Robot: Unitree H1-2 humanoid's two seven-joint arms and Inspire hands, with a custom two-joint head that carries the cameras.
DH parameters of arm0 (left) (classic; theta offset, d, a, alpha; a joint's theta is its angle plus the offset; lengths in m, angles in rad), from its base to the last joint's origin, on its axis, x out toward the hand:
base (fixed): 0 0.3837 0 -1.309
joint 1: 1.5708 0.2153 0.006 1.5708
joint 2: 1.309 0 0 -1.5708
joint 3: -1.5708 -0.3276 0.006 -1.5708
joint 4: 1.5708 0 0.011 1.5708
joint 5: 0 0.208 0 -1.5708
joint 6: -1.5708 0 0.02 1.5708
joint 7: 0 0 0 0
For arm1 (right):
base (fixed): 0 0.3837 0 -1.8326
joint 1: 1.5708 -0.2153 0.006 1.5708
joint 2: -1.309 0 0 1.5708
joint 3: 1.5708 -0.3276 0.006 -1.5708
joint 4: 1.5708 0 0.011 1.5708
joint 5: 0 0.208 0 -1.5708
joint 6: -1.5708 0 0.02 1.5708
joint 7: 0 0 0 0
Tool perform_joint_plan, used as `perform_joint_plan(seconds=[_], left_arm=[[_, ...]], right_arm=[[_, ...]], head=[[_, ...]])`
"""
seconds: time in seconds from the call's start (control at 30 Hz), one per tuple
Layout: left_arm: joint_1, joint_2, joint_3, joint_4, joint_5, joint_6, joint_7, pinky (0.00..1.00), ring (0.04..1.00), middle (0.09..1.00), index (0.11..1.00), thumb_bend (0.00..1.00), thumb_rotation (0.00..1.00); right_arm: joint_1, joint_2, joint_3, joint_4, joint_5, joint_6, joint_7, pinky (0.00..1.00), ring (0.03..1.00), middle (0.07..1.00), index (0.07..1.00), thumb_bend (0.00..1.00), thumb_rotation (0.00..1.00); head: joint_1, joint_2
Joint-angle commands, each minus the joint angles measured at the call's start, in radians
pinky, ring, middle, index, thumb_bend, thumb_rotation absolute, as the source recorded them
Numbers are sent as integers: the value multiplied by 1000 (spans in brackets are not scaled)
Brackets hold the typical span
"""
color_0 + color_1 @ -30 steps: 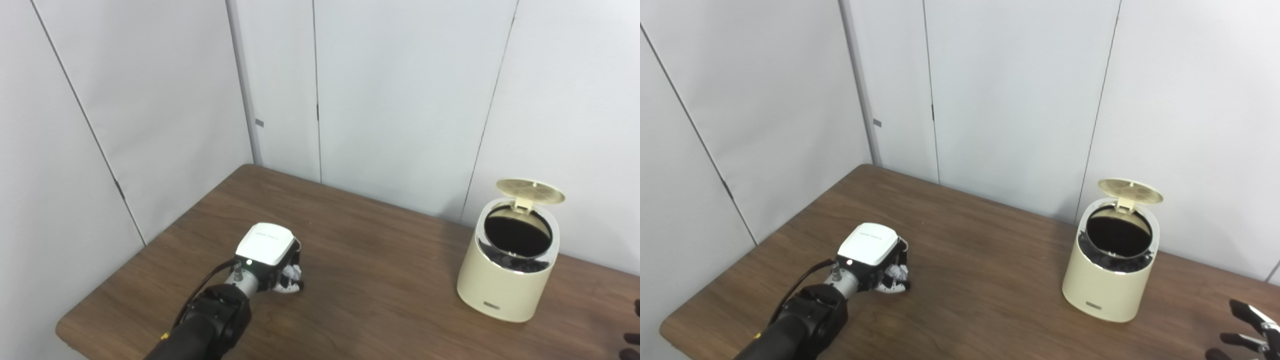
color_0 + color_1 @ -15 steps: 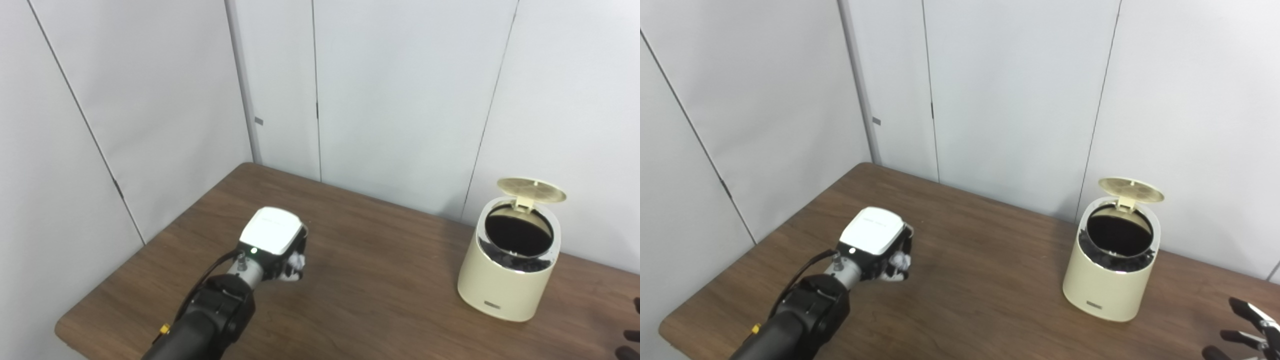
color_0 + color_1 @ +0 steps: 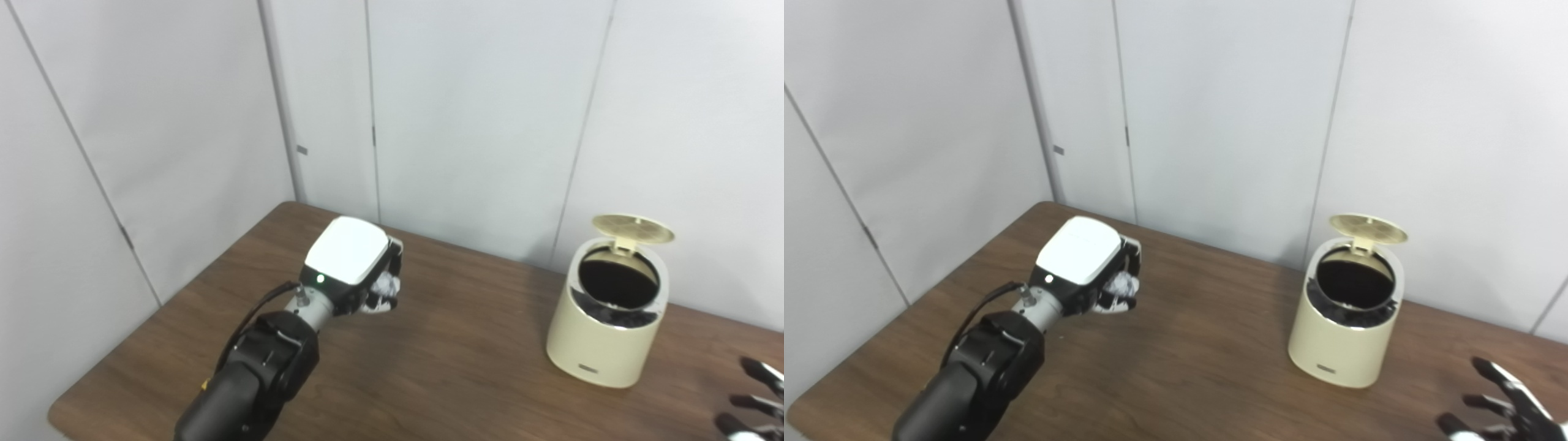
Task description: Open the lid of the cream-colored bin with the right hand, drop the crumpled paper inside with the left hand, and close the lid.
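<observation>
At frame left, the left robot hand (image 3: 358,269) clutched the crumpled white paper (image 3: 384,286) above the brown wooden tabletop (image 3: 465,367); the lid-up cream-colored bin (image 3: 603,334) stood right, the right robot hand (image 3: 1503,410) splayed empty.

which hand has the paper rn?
The left hand: its fingers are closed on the crumpled paper, lifted above the table. The right hand sits at the lower right corner with fingers spread, holding nothing.

Left hand (image 3: 355,269): glossy white back plate, small grey lettering, green light at wrist edge; black fingers below. Silver metal wrist collar with small stud. Black forearm (image 3: 257,380), bulky, thin black cable looping along it, yellow spot low down. Right hand (image 3: 1503,409): black fingers, white trim.
</observation>
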Motion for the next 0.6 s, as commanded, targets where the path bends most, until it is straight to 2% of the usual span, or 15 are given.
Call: perform_joint_plan(seconds=[0.0,0.03,0.1,0.13,0.33,0.43,0.57], left_arm=[[-60,5,4,-30,17,-21,44,192,265,471,484,528,0],[-74,-2,1,-31,21,-26,41,182,253,471,484,528,0],[-99,-14,-5,-31,22,-37,39,181,247,471,484,528,0],[-113,-25,-6,-28,13,-43,48,184,249,471,484,528,0],[-186,-91,-17,11,-15,-79,110,193,274,471,484,528,0],[-217,-110,-30,32,-32,-101,114,212,300,472,484,527,0],[-255,-130,-55,62,-34,-124,132,207,311,473,484,527,0]], right_arm=[[-38,-1,-2,-38,-7,-4,-15,512,763,901,879,789,611],[-38,5,-4,-45,7,10,-8,534,771,905,882,778,594],[-38,16,-8,-58,32,32,1,607,817,941,893,707,471],[-38,20,-6,-68,31,43,0,619,824,947,894,697,448],[-45,25,8,-73,14,13,-11,616,800,926,887,650,289],[-48,27,12,-53,13,-13,-19,608,791,917,878,654,248],[-48,26,25,-36,-18,-33,-28,599,772,901,869,678,307]], head=[[-20,-1],[-28,-2],[-38,-1],[-68,-6],[-154,-17],[-195,-29],[-237,-39]])
